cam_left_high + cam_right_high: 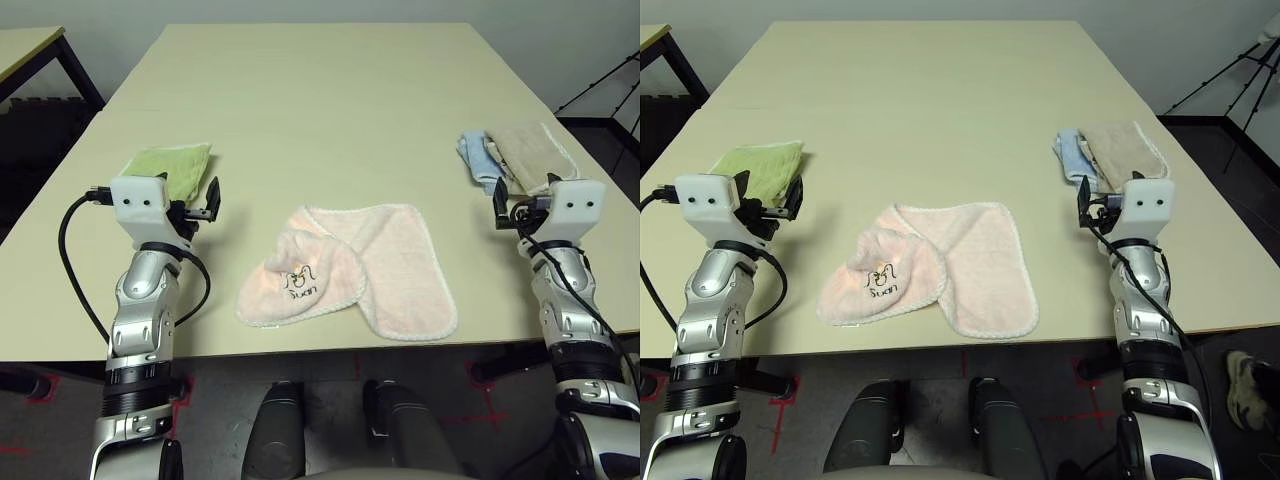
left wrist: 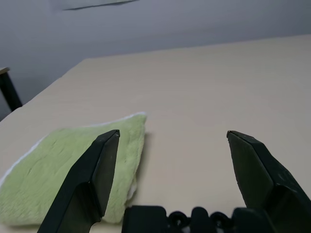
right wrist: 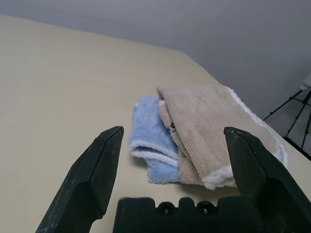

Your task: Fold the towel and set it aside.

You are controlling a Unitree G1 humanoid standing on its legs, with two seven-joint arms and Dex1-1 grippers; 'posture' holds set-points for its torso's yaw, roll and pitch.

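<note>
Above the table (image 1: 330,90), both pincers (image 2: 172,145) (image 3: 170,145) wide apart, empty.

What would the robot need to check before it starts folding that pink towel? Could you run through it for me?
1. Towel within reach, lying between the two arms near the table's front edge: ok.
2. Towel spread flat: not ok, it lies rumpled, one corner turned over so the logo shows.
3. Left claw open and holding nothing: ok.
4. Right claw open and holding nothing: ok.
5. Other cloths clear of the towel: ok, the green cloth lies to the robot's left, the blue cloth and beige cloth to its right, all apart from it.
6. Bare table left for setting the towel aside: ok.
</note>
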